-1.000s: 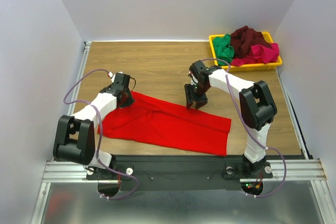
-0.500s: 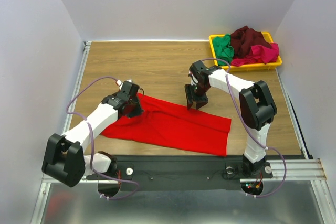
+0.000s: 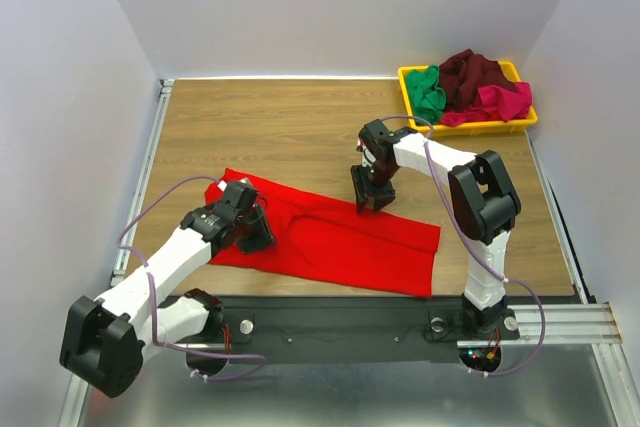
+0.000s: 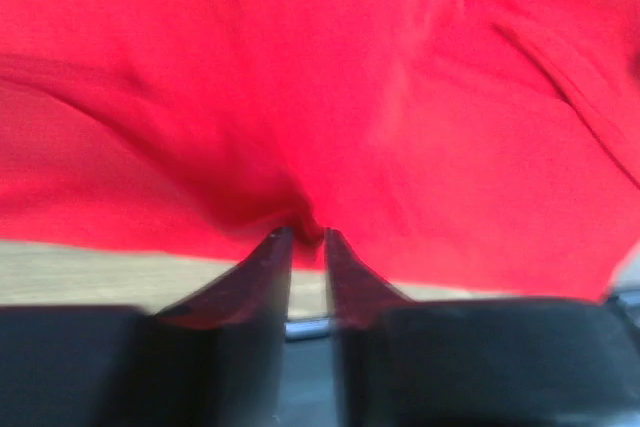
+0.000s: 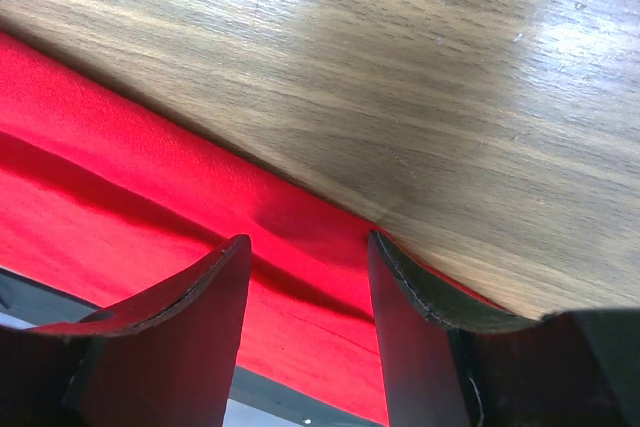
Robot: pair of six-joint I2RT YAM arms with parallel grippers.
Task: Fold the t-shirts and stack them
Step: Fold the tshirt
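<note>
A bright red t-shirt [image 3: 340, 242] lies spread flat across the near half of the wooden table. My left gripper [image 3: 255, 232] is low over its left part. In the left wrist view the jaws [image 4: 305, 235] stand only narrowly apart, with nothing held between the tips. My right gripper [image 3: 370, 197] is open, and its tips [image 5: 305, 242] straddle the far hem of the red t-shirt [image 5: 150, 177]. The green [image 3: 428, 92], dark maroon [image 3: 475, 72] and magenta-pink [image 3: 505, 99] t-shirts lie heaped in the tray.
The yellow tray [image 3: 408, 75] stands at the far right corner of the table. White walls close in the left, right and back sides. A metal rail with both arm bases runs along the near edge.
My left arm has swung from the shirt's far left corner toward the near side and right, dragging red cloth with it. The shirt's left end has shifted. My right gripper has stayed put.
</note>
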